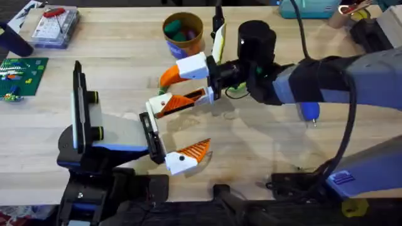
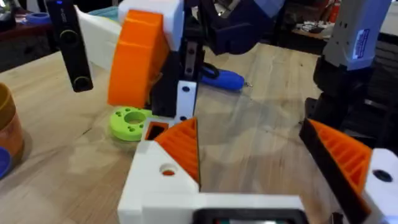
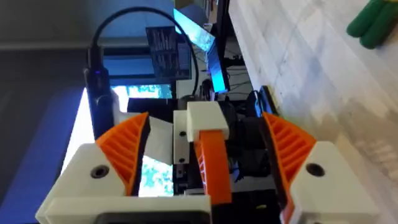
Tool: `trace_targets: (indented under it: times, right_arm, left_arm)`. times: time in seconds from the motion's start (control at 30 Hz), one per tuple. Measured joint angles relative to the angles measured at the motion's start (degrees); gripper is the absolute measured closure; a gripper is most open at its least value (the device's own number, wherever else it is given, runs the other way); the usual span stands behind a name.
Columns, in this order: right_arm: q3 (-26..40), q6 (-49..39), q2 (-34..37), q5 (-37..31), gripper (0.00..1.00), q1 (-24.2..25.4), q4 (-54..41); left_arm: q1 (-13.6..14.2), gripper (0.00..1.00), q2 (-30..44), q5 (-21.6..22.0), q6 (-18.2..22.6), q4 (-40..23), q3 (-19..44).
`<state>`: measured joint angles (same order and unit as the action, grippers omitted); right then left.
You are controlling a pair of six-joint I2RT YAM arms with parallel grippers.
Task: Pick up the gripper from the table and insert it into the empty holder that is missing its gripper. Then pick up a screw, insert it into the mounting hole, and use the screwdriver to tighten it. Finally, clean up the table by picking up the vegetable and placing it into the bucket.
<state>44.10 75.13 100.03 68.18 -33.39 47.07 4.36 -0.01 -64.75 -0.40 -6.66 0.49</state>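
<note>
The gripper [image 1: 171, 103], white base and orange ribbed tip, sits at the far end of the black holder [image 1: 149, 129] on my left arm, opposite the twin finger [image 1: 187, 157]. My left gripper [image 2: 252, 134] stands wide open. My right gripper [image 3: 205, 124] straddles the piece [image 3: 208, 152] with gaps on both sides, open. The blue screwdriver [image 1: 309, 112] lies under the right arm, also visible as the screwdriver [image 2: 224, 78]. The bucket [image 1: 183, 32] stands at the back. A green vegetable [image 3: 373, 25] lies on the table. The screw is out of view.
A lime green ring [image 2: 127, 122] lies just beyond the left fingers. A green circuit board [image 1: 22, 72] and a clear parts box [image 1: 56, 26] sit at the far left. A black cylinder [image 1: 256, 34] is part of the right arm. Cables cross the front edge.
</note>
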Motion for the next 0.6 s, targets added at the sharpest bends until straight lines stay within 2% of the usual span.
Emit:
trace_targets:
  times: [0.33, 0.6]
  right_arm:
    - [0.0, -1.0, 0.0, 0.7, 0.008, 3.8, 0.0]
    - [0.0, -3.4, 0.0, 1.8, 0.007, 10.5, 0.1]
  left_arm:
    - [0.0, 0.015, 0.0, 0.0, 0.0, 0.0, 0.0]
    - [0.0, 0.014, 0.0, 0.0, 0.0, 0.0, 0.0]
